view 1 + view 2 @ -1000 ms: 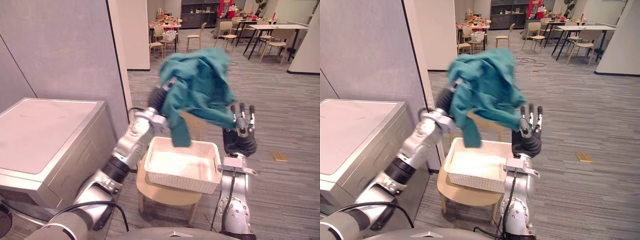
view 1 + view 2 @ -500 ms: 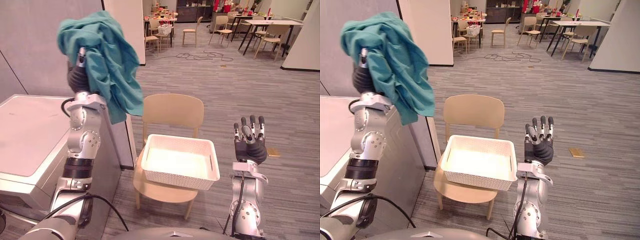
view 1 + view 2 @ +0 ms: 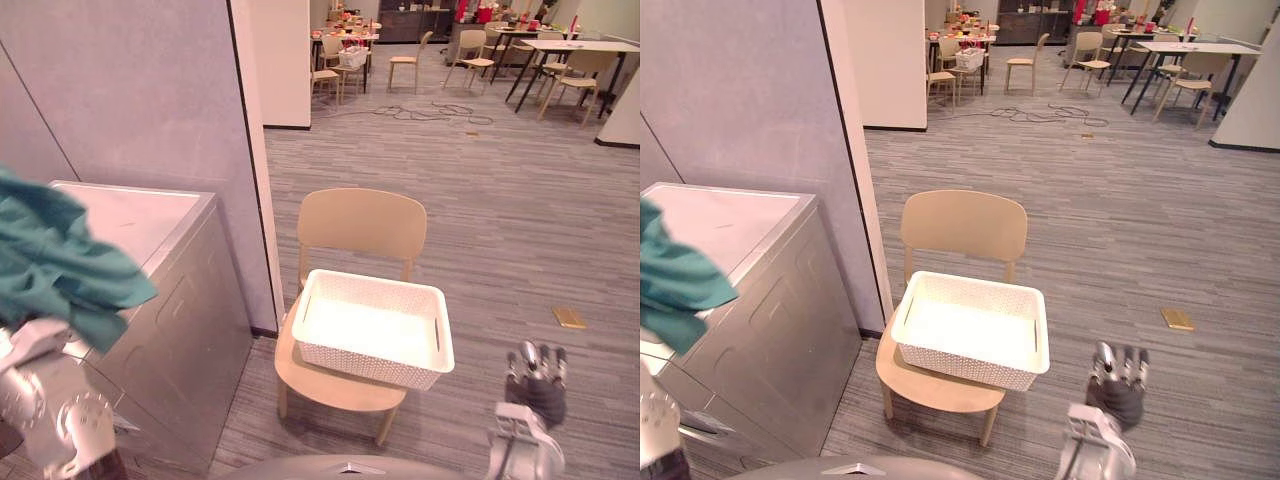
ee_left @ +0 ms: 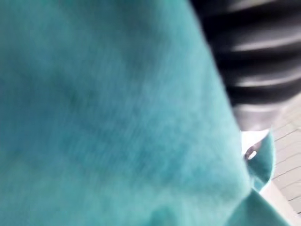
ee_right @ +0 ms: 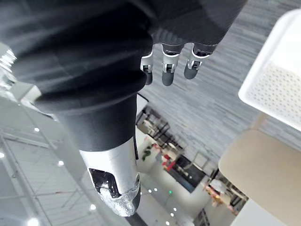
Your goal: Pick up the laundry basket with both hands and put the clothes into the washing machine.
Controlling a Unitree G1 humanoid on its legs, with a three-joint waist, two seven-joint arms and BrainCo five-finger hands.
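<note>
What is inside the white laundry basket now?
Nothing: the laundry basket on the chair shows its bare white floor, though its near wall hides the strip just behind it. The teal garment hangs at the washing machine, covering the left hand.

Office-like canteen space, grey carpeted floor (image 3: 500, 200), partition wall (image 3: 140, 100), distant tables (image 3: 575, 43) and chairs (image 3: 408, 62)

Garment (image 3: 55, 265): teal cloth, matt, soft and creased.
Washing machine (image 3: 175, 330): silver-grey metal casing with a dull brushed sheen on the side; pale, smooth top.
Laundry basket (image 3: 365, 362): white plastic, finely perforated lattice walls, smooth rim.
Chair (image 3: 360, 222): pale beige, wood-like, smooth and matt.
Floor (image 3: 500, 200): grey carpet, fine ribbed stripes, matt.
Partition wall (image 3: 140, 90): grey, even, matt.
Right hand (image 3: 536, 390): dark ribbed rubber-like cover; silver fingers with metallic shine.
</note>
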